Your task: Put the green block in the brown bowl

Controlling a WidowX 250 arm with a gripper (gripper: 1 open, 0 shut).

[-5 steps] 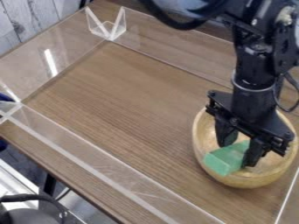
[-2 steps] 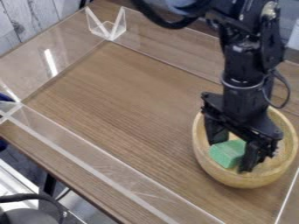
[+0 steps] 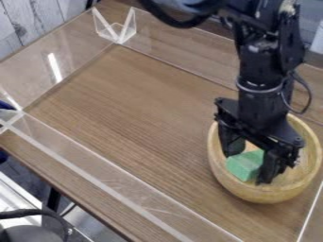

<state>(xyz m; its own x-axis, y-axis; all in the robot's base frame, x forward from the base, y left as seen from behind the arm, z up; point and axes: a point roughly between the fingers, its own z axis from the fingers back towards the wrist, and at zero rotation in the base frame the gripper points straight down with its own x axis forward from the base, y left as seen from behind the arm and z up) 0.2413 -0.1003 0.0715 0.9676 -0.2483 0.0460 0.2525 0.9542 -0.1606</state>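
The brown bowl [image 3: 293, 189], light tan wood with thick walls, sits at the right front of the table. Inside it is the green block [image 3: 245, 167], close to the bowl's left inner side. My gripper [image 3: 254, 156] points straight down into the bowl, right over the block. Its black fingers [image 3: 232, 146] are closed on the block, one on each side, and they still hold it. Part of the block is hidden behind the fingers.
A clear plastic wall [image 3: 89, 156] runs around the wooden table [image 3: 127, 104], with a low front rail and a clear corner bracket [image 3: 113, 26] at the back left. The black arm [image 3: 267, 57] rises over the bowl at the right.
The jaws still hold the green block in the bowl. The hand has hardly shifted.
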